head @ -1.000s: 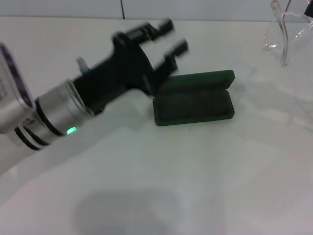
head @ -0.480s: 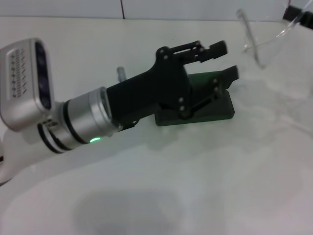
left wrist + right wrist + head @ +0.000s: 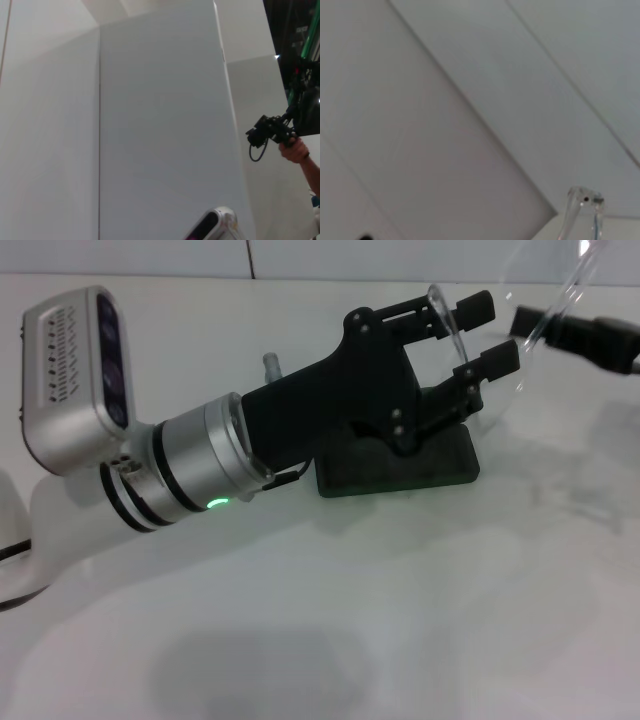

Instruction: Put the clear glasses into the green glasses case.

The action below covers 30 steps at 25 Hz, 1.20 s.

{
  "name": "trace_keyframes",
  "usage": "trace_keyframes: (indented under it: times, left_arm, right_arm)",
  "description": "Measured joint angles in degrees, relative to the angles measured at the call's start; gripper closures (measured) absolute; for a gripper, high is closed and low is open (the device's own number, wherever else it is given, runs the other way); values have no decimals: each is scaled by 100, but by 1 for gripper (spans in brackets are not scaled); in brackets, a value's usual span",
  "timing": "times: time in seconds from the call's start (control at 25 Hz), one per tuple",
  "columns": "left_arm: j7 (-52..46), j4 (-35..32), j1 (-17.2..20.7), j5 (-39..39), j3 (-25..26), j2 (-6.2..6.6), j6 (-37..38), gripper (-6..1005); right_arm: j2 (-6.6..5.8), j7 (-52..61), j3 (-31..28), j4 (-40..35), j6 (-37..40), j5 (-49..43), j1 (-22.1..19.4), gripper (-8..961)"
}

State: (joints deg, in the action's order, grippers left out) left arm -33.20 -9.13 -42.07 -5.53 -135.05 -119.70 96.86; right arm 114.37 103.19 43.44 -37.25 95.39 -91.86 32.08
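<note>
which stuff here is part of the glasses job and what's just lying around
Job:
transparent plastic wraparound glasses, held up by right gripper
dark green hard case, lid open
left gripper, open around the glasses

Lying about:
white table only

Count of items on view:

- Glasses, clear: one pair, the clear glasses (image 3: 480, 360), up between the two hands.
- Cases, green: one, the green glasses case (image 3: 420, 455), lying on the table just beneath the left hand.
- Robot hands: two. The left hand (image 3: 485, 335), fingers spread; the right hand (image 3: 575, 335), facing it across the glasses.
- Tables: one, white table (image 3: 400, 620).
- Persons: one human hand (image 3: 295, 150) holding one black device (image 3: 270, 132), far off.
</note>
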Motion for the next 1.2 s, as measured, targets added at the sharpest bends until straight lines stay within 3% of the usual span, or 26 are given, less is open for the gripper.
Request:
trace_keyframes:
  times: [0.52, 1.2]
  left_arm:
    - [-6, -81, -205, 10, 5, -3, -358, 574]
    - [33, -239, -307, -15, 56, -9, -852, 574]
  right_arm:
    - [-3, 253, 950, -6, 331, 1, 251, 840]
    - [-154, 507, 1228, 6, 744, -146, 289, 840]
